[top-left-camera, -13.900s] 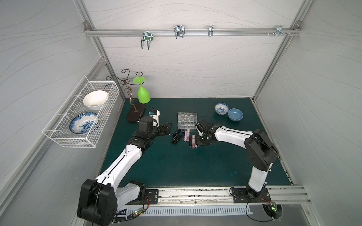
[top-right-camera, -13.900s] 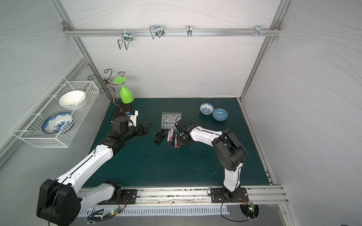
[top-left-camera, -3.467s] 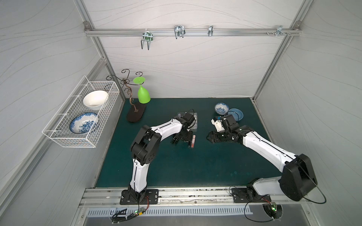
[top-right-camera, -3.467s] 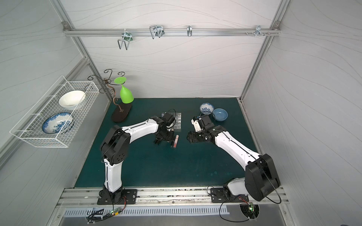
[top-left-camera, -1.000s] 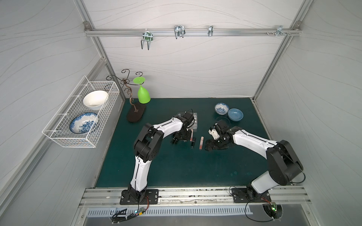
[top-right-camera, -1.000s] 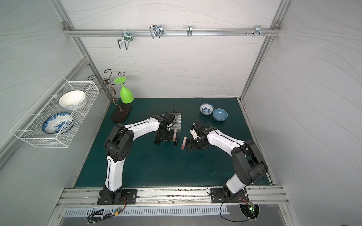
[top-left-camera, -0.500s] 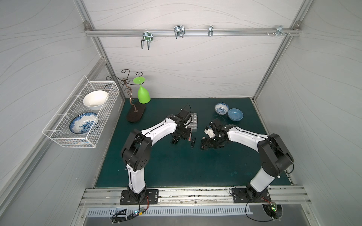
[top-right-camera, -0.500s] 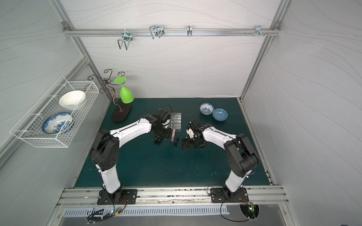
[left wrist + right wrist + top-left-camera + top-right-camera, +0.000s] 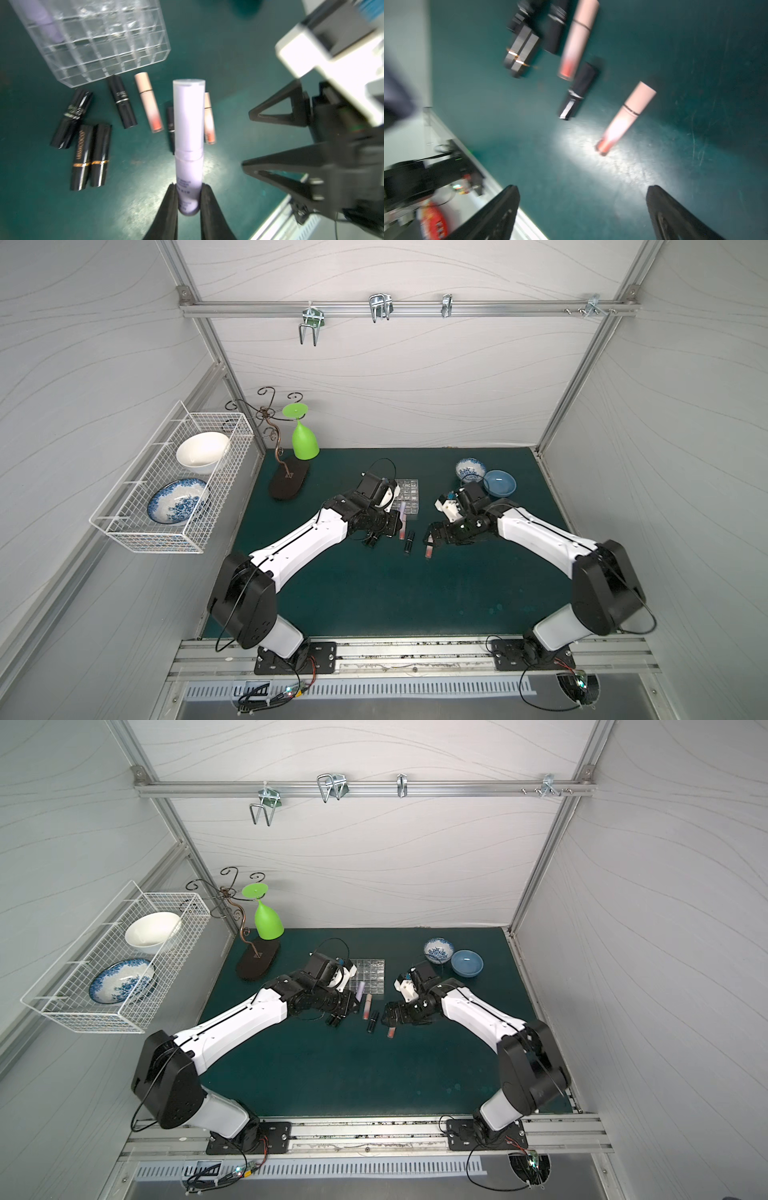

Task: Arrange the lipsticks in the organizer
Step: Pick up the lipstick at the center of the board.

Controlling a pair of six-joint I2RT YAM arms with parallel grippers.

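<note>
The clear organizer (image 9: 93, 41) stands on the green mat with one lilac tube (image 9: 41, 18) in a corner cell; it shows in both top views (image 9: 409, 497) (image 9: 372, 975). My left gripper (image 9: 188, 199) is shut on the base of a pale lilac lipstick (image 9: 188, 135), held above the mat beside the organizer. Below lie several black lipsticks (image 9: 122, 101) (image 9: 91, 155) and two peach-pink ones (image 9: 148, 106) (image 9: 208, 118). My right gripper (image 9: 581, 197) hangs open and holds nothing, just above the mat beside a peach-pink lipstick (image 9: 625, 118) (image 9: 427, 549).
Two small bowls, blue-patterned (image 9: 470, 469) and plain blue (image 9: 499, 483), sit at the back right behind the right arm. A green glass (image 9: 305, 439) hangs on a wire stand (image 9: 289, 485) at the back left. A white wire basket (image 9: 174, 531) with two bowls hangs on the left wall.
The left arm's elbow has swung back toward the front rail while its gripper stays by the organizer with the lilac lipstick. The right gripper has shifted slightly beside the peach-pink lipstick, still open.
</note>
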